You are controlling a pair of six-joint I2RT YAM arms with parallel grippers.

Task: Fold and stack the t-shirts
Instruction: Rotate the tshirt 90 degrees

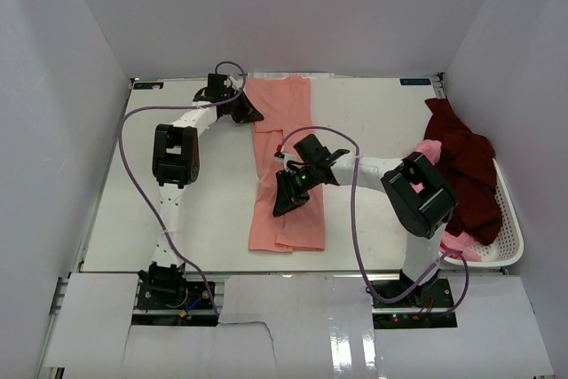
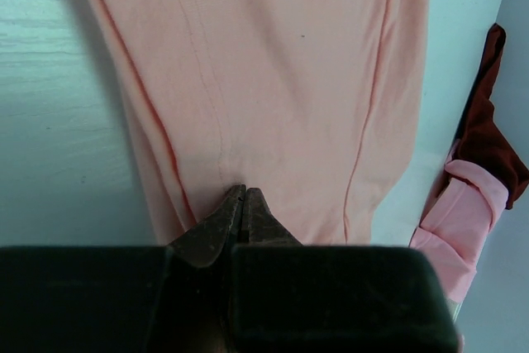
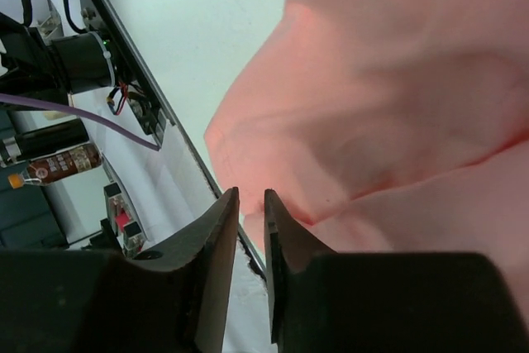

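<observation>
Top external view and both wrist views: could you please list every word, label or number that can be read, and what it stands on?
Nothing can be read.
Blue label on the far edge of the table: too small to read.
Pale label at its far left corner: too small to read.
Brown-banded part in the right wrist view: markings blurred.
Salmon-pink t-shirt: no print visible.

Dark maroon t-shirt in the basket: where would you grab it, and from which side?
Probably the bunched end of the dark maroon t-shirt that spills past the white basket's far end, approached from above on the table side. It lies exposed there, clear of the basket wall.
</observation>
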